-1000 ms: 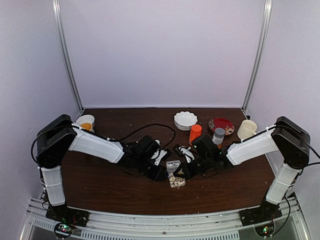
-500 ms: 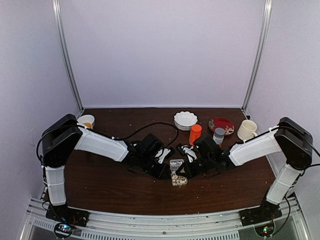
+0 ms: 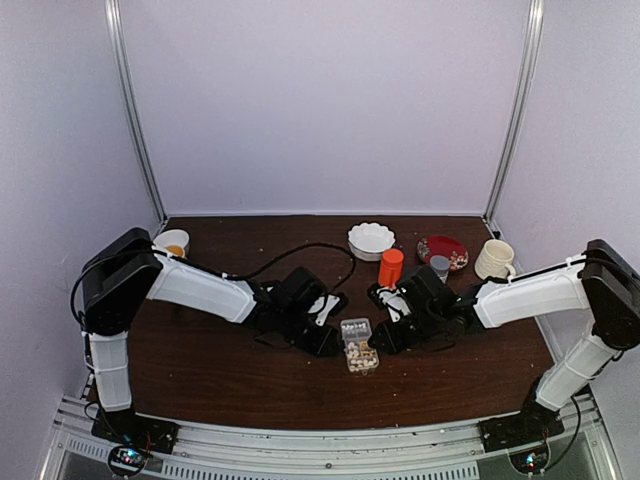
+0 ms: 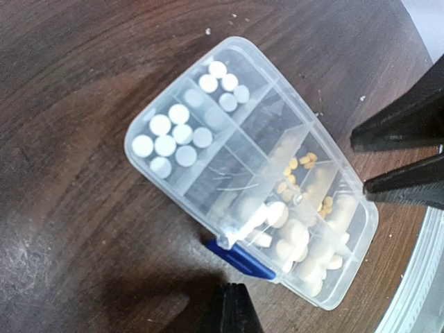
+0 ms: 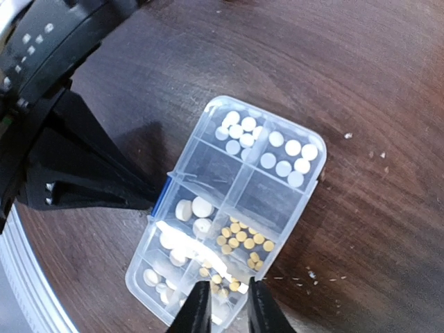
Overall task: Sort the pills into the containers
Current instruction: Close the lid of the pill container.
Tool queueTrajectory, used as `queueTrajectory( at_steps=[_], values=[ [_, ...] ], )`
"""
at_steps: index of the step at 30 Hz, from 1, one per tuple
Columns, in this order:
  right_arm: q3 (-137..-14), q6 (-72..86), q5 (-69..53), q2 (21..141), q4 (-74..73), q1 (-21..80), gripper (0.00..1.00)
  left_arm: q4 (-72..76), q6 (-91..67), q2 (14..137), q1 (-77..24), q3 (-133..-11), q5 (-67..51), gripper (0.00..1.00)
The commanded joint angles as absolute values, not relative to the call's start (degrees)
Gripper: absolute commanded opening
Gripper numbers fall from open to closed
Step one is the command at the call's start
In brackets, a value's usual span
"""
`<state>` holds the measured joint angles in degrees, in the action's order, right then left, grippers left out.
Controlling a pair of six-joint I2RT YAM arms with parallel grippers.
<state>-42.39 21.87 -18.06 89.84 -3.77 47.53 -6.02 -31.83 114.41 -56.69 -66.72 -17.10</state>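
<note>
Your left claw [image 4: 232,293] is pinched fully closed on nothing, its tip right at the blue latch [image 4: 241,258] on one long side of the clear organizer box [image 4: 258,123]. Push further from there and I judge that the box skids across the counter [image 4: 83,229] or the latch gets knocked. The views don't show whether it is snapped home.

The lid looks down, and the pills [image 4: 173,139] lie sorted among the cells [image 5: 212,164]. White rounds fill two at one end, small yellow and bigger cream ones sit at the other, and the two between are bare. A tilt could hop the little yellow ones over a divider. With an unlatched lid they'd spill out.

Your right claw [image 5: 229,290] hangs at the opposite long side, fingers a narrow gap apart with the box's rim just under them. I can't tell whether they touch it. Closing there could nip the rim and lever the box up. With both claws crowding one small box, a careless move risks claw meeting claw.

Behind your right wrist, the orange bottle [image 3: 390,266] and grey-capped bottle [image 3: 439,266] stand near enough for a backswing to topple them.

Nothing is legible: there is no brand on the box, and any bottle labels are too small to read.
</note>
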Motion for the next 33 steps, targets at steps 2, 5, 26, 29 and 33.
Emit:
queueTrajectory(
  at_steps=[2,5,26,29,33],
  values=[
    [-43.6,21.2,-12.9,88.6,-6.3,47.6,0.30,-6.3,-30.8,111.7,-56.8,-66.0,-14.4,0.00],
    [-44.2,21.3,-12.5,89.9,-6.3,47.6,0.33,-6.1,-30.8,111.8,-56.8,-66.1,-14.4,0.00],
    [-44.6,20.5,-16.5,96.3,-3.7,47.6,0.25,-6.1,-30.4,116.8,-56.7,-69.9,-16.0,0.00],
    [-44.7,20.5,-17.5,96.6,-3.1,47.7,0.24,-5.7,-30.0,117.7,-56.8,-70.8,-16.6,0.00],
    [-44.8,20.7,-18.5,96.9,-2.1,48.0,0.24,-4.3,-29.4,118.2,-56.8,-71.1,-18.0,0.00]
  ],
)
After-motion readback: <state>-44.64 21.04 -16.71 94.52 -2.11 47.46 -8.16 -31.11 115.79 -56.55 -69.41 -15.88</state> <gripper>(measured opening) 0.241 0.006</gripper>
